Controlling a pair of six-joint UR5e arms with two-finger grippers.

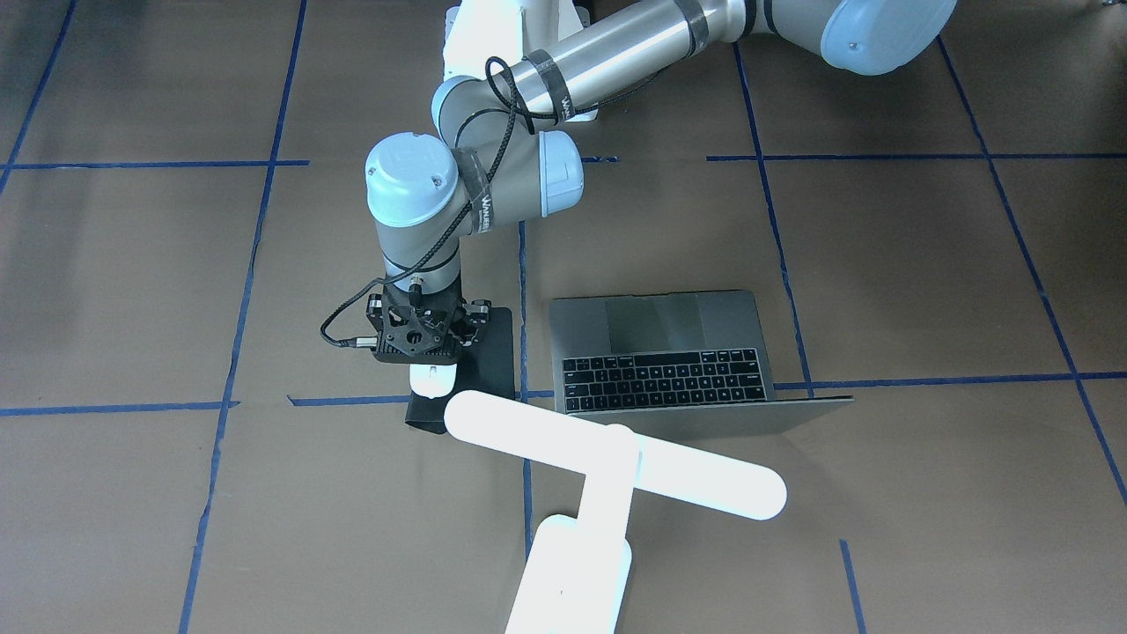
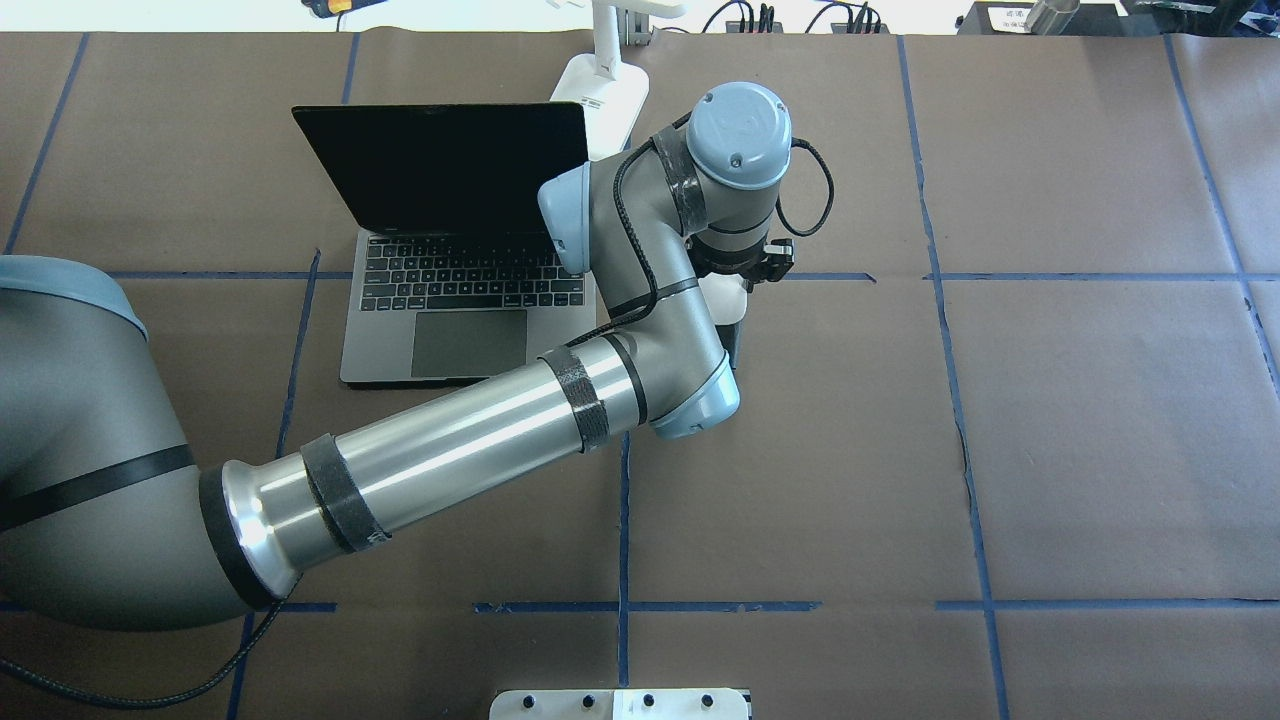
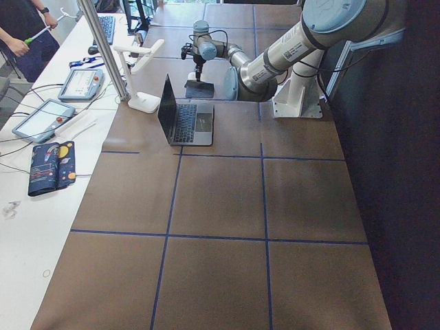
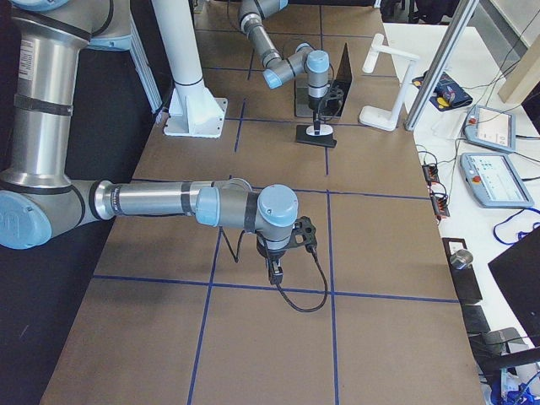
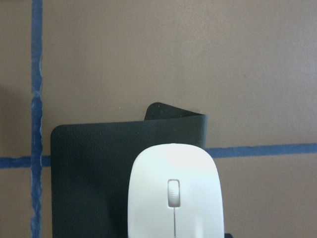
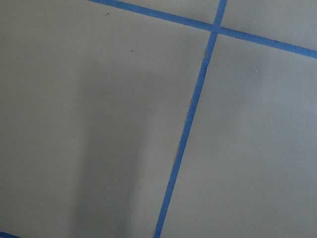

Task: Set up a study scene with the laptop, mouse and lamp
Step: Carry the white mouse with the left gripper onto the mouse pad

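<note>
Brown, tape-lined table (image 1: 132,264). Nearest the operators, the lamp (image 1: 616,462) stands unlit. Behind it the mouse (image 1: 433,380) is held over a black mat (image 1: 495,352), beside the open laptop (image 1: 660,352). The left gripper (image 1: 416,342) holds the mouse. Whether the right gripper (image 4: 274,270) is open cannot be told.

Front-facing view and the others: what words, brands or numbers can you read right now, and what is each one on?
"WANUBE", cut off after that: white print on the black strap round the left arm's wrist.
The same print on the upper strap, too small to read in full.
Key legends on the laptop: too small to read.
The pendant screens on the bench: too small to read.
</note>
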